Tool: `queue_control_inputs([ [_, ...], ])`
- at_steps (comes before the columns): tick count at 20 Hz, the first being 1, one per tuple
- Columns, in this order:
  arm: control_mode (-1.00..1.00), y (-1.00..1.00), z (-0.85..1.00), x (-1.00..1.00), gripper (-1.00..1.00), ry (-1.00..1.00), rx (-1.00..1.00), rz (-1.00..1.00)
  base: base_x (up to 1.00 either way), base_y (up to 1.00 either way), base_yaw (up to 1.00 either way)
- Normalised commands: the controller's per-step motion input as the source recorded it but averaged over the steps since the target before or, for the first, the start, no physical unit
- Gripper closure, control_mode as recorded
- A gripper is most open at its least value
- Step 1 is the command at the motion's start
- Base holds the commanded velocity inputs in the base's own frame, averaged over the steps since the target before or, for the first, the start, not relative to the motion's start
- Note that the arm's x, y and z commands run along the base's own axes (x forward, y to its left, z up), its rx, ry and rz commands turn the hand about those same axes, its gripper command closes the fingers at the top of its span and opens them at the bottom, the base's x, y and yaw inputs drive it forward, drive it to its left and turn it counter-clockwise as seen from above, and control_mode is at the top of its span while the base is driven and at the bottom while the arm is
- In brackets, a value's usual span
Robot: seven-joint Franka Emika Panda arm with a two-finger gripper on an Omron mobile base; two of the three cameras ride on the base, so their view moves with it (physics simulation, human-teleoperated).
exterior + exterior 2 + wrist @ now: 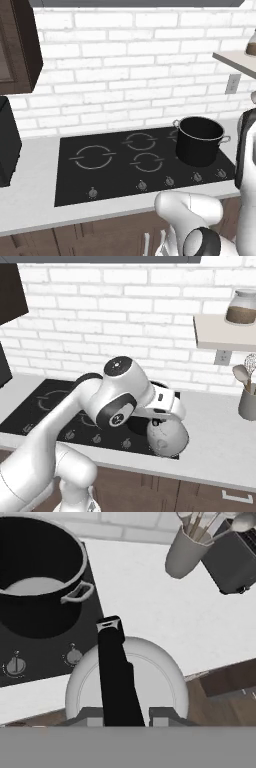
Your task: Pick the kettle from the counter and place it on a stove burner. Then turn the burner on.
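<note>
While the arm reaches out to the right of the cooktop, this is how things stand.
Counter (30,200): pale slab running under the white brick wall, carrying the cooktop.
Cooktop (110,180): black glass with grey rings and a row of knobs along its front edge.
Stove burner (93,157): the largest ring, at the left of the glass, bare.
Pot (199,140): big black one with side handles, standing on the right front part of the cooktop; in the hand view it sits just beyond the kettle.
Kettle (168,438): pale rounded body hanging at the front right corner of the cooktop, over the counter's edge; whether it touches the counter I cannot tell.
Utensil holder (247,402): grey cup with spoons, on the counter well to the right.
End effector (124,718): closed on the kettle's dark arched handle (116,672), one finger on either side.
</note>
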Motion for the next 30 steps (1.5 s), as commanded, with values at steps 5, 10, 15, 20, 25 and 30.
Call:
queue_control_inputs([
  [5,-1.0,0.61,0.79,-0.13,1.0,-0.02,0.0,0.24,0.0,0.0,0.0],
  [10,-1.0,0.57,1.0,-0.24,1.0,0.0,-0.01,0.32,0.0,0.0,0.0],
  [15,-1.0,0.59,0.47,-0.47,1.0,0.02,-0.02,0.3,0.0,0.0,0.0],
  [20,-1.0,0.94,0.0,-0.07,1.0,0.0,-0.06,0.41,0.0,0.0,0.0],
  [25,-1.0,1.0,-0.01,0.0,1.0,-0.04,-0.13,0.31,0.0,0.0,0.0],
  [30,-1.0,0.81,0.0,0.0,1.0,-0.05,-0.13,0.1,0.0,0.0,0.0],
])
